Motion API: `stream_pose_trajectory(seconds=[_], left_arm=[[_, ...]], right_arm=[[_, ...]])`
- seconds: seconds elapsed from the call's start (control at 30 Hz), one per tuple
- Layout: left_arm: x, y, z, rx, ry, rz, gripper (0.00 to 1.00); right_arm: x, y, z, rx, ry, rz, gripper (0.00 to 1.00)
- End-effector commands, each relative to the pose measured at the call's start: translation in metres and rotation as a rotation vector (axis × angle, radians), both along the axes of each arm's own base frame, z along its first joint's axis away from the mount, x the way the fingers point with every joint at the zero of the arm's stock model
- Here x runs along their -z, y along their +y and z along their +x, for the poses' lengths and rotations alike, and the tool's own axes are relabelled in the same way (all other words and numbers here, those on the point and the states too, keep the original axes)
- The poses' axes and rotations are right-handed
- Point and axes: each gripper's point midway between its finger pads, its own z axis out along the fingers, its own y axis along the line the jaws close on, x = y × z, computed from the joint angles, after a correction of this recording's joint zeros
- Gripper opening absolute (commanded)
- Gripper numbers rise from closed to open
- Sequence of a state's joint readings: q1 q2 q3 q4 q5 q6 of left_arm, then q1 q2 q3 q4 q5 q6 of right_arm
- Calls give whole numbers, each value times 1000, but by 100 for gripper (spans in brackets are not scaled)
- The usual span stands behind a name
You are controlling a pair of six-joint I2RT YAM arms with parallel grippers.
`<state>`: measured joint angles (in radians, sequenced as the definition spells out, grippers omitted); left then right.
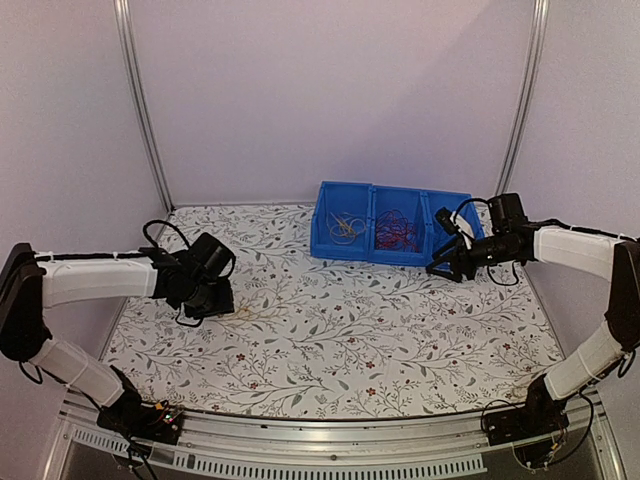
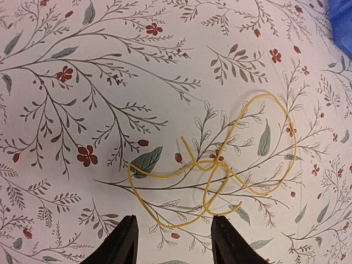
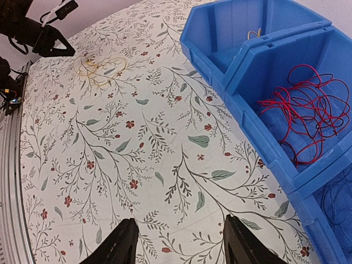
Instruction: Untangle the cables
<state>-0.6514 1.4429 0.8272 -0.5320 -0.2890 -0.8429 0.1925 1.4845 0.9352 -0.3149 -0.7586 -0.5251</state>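
Where the loose cable lay: one yellow cable (image 2: 212, 165) sat flat on the table (image 1: 330, 340), on its left side, curled into a wide loop with a small crossing knot near the middle.
Left gripper: the left gripper (image 2: 173, 247) hung just above that cable, jaws parted with nothing between them. The nearest loop ran close ahead of the fingertips (lined up for a pick, by the look of the aim).
Right gripper: the right gripper (image 3: 181, 250) hovered over bare table just beside the blue bin (image 1: 385, 255), jaws partly open and empty.
Sorted cables: red cables (image 3: 302, 115) filled the middle compartment and a yellow coil (image 1: 345, 226) lay in the left one. Some dark strands (image 3: 335, 203) showed faintly in the right one, too dim to name.
Why so placed: colours seemed to be kept one to a compartment, so the loose yellow one likely belonged with the coil once its knot was freed.
Open room: wide bare table lay between the two arms, and the loose cable was well apart from the bin.
Edges to mind: the bin's front wall stood close to the right gripper, and the side wall (image 1: 60, 150) was near the left arm.
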Motion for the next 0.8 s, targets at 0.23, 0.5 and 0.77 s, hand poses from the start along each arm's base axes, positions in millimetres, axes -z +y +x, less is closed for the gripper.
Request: stream_pose_trajectory(seconds=[0.23,0.5,0.77], left_arm=[[12,9,1,-189,-8,-233,40],[39,18,16,-261,-27,-389,21],[-30,-20,58,-34,-325,-444,0]], right_arm=[[-10,8,-6,-30,-28,-2,57],[-13,9,-8,-33,-29,7,57],[-55,35,-13,-125,-27,84,56]])
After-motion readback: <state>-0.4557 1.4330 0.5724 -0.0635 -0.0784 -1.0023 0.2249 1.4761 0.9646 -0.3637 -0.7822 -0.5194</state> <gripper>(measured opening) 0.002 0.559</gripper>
